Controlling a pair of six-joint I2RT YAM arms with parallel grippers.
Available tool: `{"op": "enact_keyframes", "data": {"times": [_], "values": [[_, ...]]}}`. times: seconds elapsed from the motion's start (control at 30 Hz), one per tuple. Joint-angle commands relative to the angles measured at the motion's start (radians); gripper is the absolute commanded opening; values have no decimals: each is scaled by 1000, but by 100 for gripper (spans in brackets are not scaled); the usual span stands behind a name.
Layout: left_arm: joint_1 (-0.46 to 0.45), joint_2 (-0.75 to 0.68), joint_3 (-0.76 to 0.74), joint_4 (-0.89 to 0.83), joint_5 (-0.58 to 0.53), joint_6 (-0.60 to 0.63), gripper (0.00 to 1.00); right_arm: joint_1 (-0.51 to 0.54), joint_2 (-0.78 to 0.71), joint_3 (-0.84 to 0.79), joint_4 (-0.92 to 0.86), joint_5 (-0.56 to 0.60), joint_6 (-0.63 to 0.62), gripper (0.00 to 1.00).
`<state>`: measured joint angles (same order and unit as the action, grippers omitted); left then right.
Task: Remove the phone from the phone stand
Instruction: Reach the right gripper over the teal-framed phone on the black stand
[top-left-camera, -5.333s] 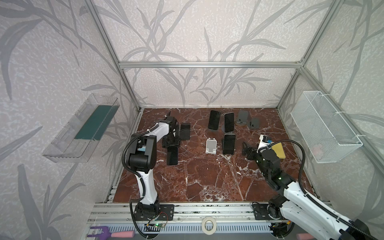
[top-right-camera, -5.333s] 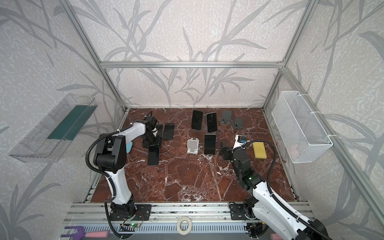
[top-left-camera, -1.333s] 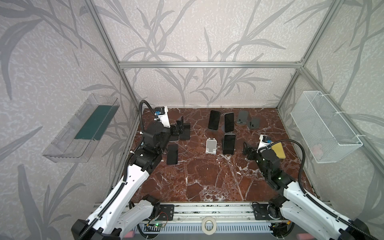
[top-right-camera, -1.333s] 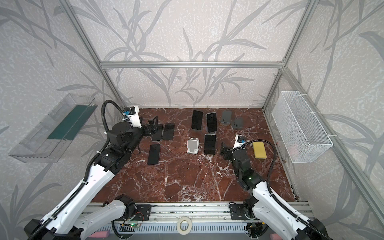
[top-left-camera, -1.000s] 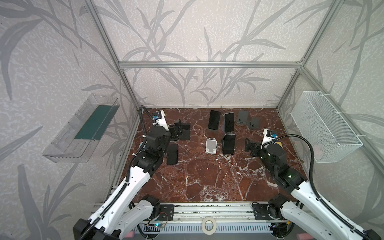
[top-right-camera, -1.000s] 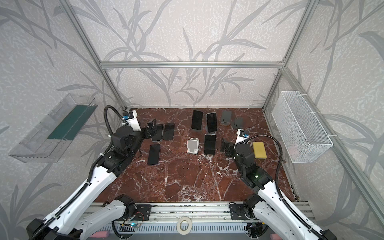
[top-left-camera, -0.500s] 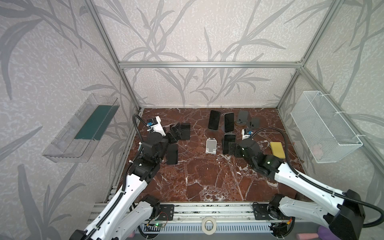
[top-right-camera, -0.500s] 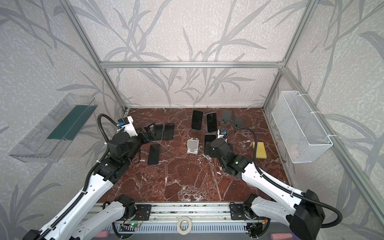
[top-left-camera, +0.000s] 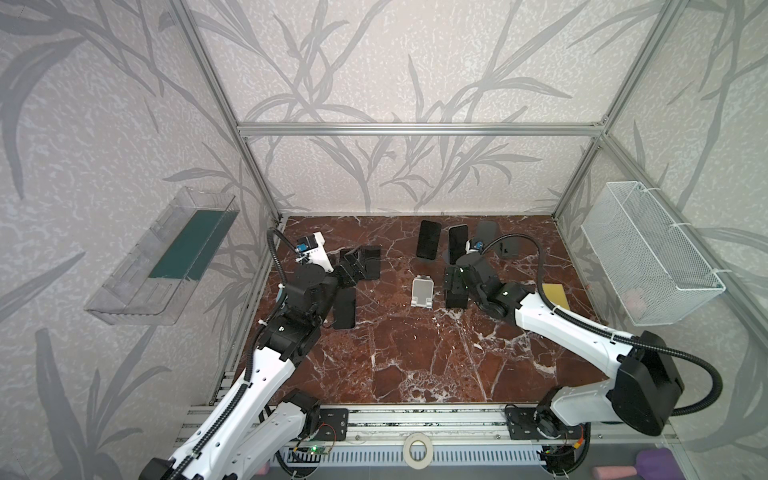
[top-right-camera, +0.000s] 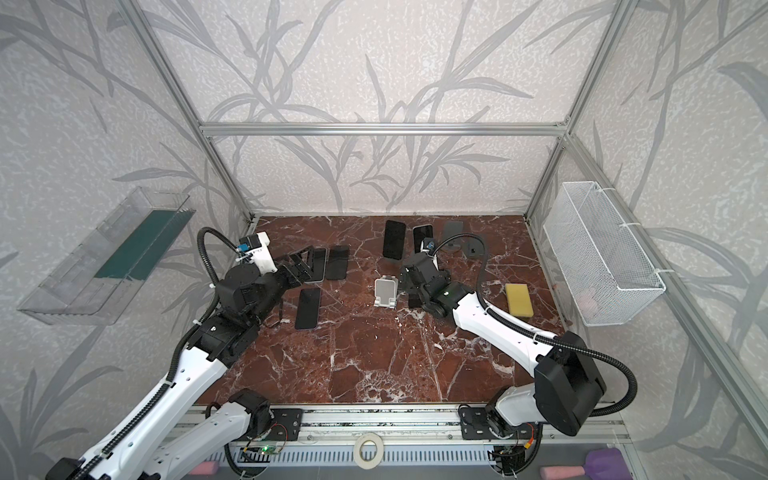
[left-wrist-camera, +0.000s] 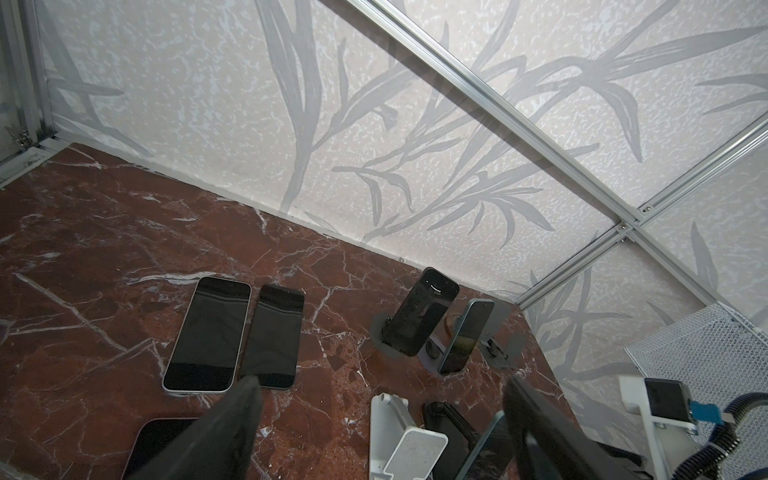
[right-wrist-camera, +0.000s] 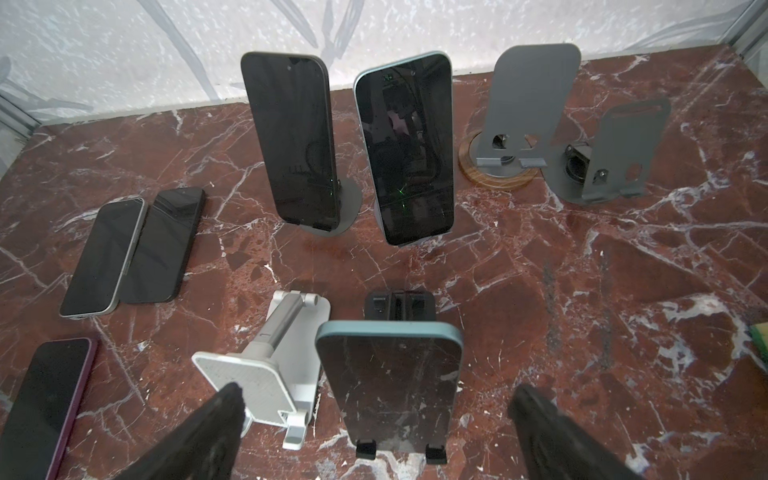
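Phone (right-wrist-camera: 388, 365) — blue-edged, screen dark — leaning upright in black phone stand (right-wrist-camera: 399, 305) on the table (top-left-camera: 415, 353), near the centre of both top views, just right of a white stand (top-left-camera: 422, 291). Right claw (right-wrist-camera: 376, 399) faces it, jaws wide apart, empty. Left claw (top-right-camera: 302, 262), centre-left, likewise spread — holding nothing.

wide-spread right end effector (top-left-camera: 455, 279) hangs over the phone (top-left-camera: 456, 300) beside a white stand (top-left-camera: 422, 292).
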<state>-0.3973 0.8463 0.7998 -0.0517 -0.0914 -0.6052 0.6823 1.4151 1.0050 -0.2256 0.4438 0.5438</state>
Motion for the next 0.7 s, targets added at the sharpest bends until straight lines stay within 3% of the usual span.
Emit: {"op": "enact_keyframes", "data": {"times": [0.0,0.3,0.67], "values": [[4,7,16,4,34,-31,91,-15,20,21,23,-17,-37,99],[5,30,17,3,50,-50,91,-37,78,-12,107,-68,-51,99],[5,48,19,3,68,-59,91,-44,124,-29,169,-11,-56,96]]}}
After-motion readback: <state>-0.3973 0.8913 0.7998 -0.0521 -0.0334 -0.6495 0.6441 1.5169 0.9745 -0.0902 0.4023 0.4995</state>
